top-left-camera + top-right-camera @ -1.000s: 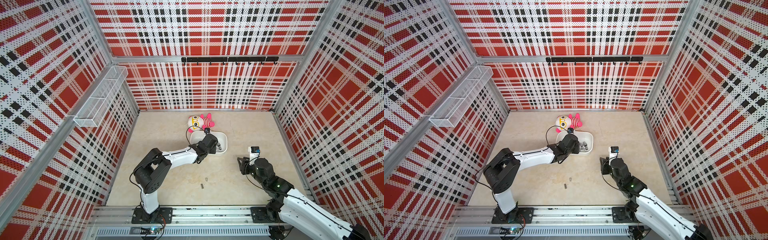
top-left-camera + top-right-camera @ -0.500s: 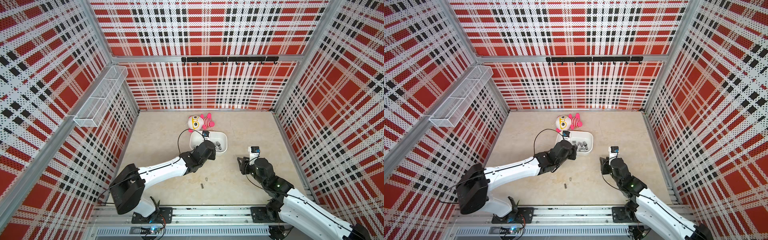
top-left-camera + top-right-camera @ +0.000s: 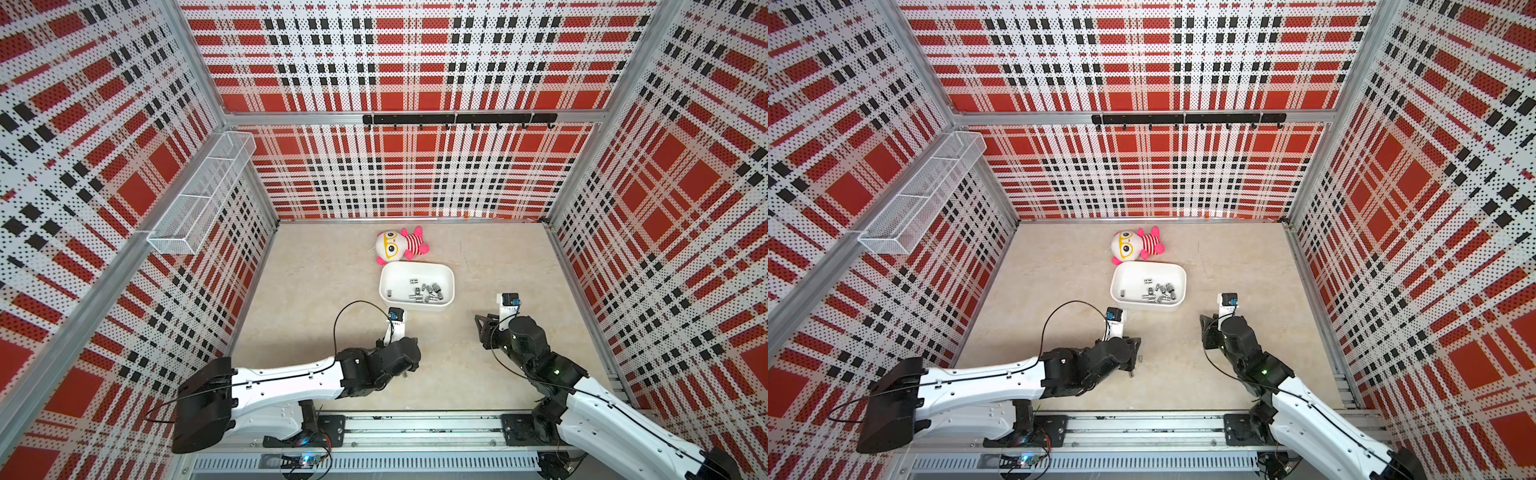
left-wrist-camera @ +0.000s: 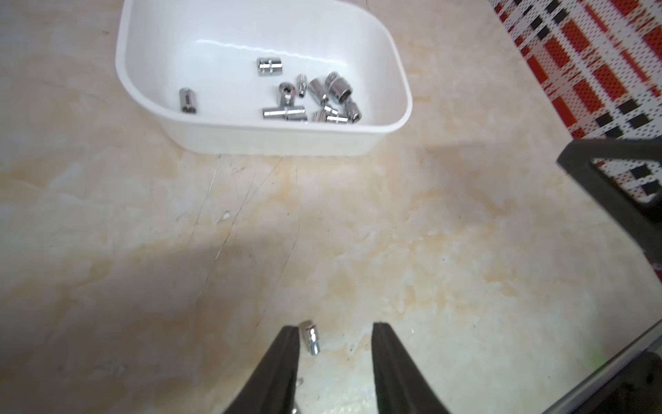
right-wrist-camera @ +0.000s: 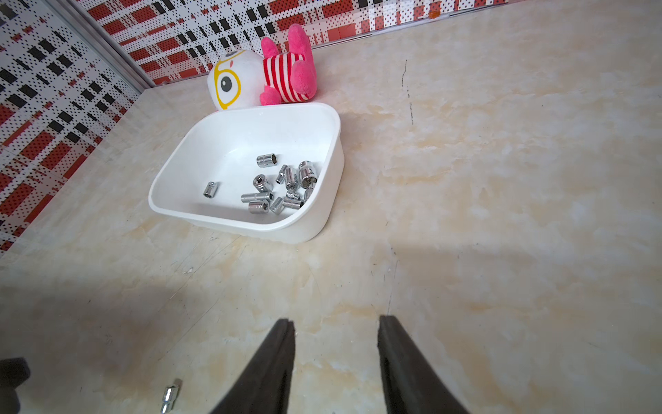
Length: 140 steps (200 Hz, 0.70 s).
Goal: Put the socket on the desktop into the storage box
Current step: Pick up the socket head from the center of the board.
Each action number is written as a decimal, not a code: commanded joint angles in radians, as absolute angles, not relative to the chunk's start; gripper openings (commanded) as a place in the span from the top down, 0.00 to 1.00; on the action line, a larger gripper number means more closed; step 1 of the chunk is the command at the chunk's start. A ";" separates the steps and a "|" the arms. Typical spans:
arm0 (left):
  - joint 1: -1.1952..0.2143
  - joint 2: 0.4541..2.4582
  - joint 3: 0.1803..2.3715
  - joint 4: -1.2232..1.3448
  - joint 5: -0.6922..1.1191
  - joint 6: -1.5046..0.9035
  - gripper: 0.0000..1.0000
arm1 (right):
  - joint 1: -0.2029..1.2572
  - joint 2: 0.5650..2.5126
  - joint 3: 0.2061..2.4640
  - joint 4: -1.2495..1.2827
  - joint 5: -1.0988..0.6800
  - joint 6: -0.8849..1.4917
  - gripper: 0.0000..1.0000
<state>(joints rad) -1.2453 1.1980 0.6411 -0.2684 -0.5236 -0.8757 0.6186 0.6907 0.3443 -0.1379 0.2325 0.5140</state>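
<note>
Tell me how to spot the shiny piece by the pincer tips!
Find the white storage box on the beige desktop. Some way from it, between the left pincer's open tips, lies a small silver socket. Unlike the heap of sockets inside the box, it rests on bare desktop.

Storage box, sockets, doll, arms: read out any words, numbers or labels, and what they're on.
No text is readable in any view.
Sockets in the storage box: any size stamps are too small to read.
Loose socket on the desktop: blurred, nothing legible.
Plush doll: face and stripes only, no words.
Left wrist camera's blue patch: too small to read.
</note>
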 commanded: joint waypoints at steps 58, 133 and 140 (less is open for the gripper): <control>-1.413 1.311 0.645 -0.391 -0.606 -1.177 0.56 | 0.617 0.689 0.332 -0.150 0.250 0.513 0.55; -1.438 1.395 0.630 -0.391 -0.613 -1.289 0.60 | 0.617 0.690 0.331 -0.152 0.255 0.515 0.55; -1.440 1.407 0.633 -0.391 -0.615 -1.293 0.60 | 0.618 0.690 0.331 -0.152 0.255 0.515 0.55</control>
<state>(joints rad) -1.4315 1.3720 0.6228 -0.3756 -0.5884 -1.2491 0.6186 0.6910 0.3443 -0.1406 0.2424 0.5144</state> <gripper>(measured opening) 0.403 0.452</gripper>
